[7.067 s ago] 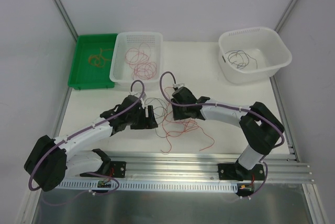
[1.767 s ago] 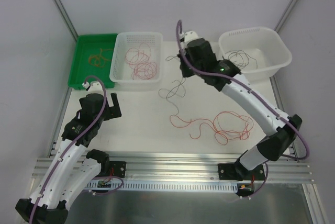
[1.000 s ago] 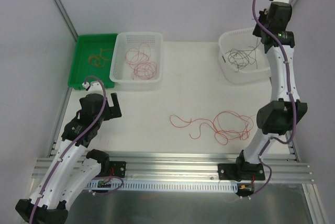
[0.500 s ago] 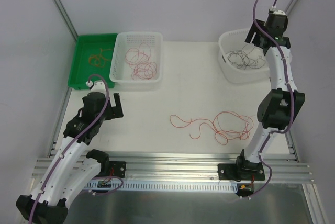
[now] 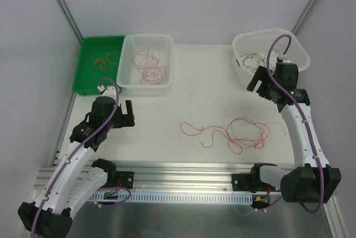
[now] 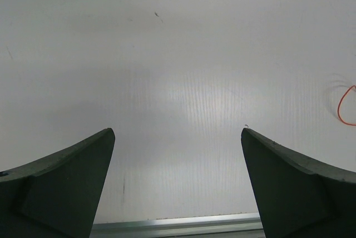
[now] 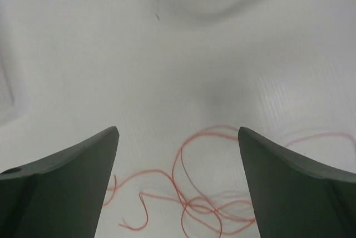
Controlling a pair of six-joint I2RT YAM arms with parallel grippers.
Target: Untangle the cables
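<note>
Loose red cables (image 5: 233, 132) lie tangled on the white table, right of centre. They show below and between my right gripper's fingers in the right wrist view as red cables (image 7: 194, 193). My right gripper (image 5: 257, 80) (image 7: 178, 129) hangs open and empty in front of the white tub, above and behind the red tangle. Black cables (image 5: 255, 56) rest in that tub. My left gripper (image 5: 129, 114) (image 6: 177, 132) is open over bare table on the left, holding nothing. A red cable end (image 6: 346, 107) peeks in at the right edge of the left wrist view.
A white tub (image 5: 297, 65) stands at the back right. A white perforated basket (image 5: 128, 79) with red cables (image 5: 151, 67) and a green tray (image 5: 83, 82) with orange-tan cables (image 5: 103, 60) stand at the back left. An aluminium rail (image 5: 183, 174) runs along the near edge.
My right gripper has opened, leaving the black cable in the tub, and swung from above the tub to over the table in front of it. My left arm has edged right.
</note>
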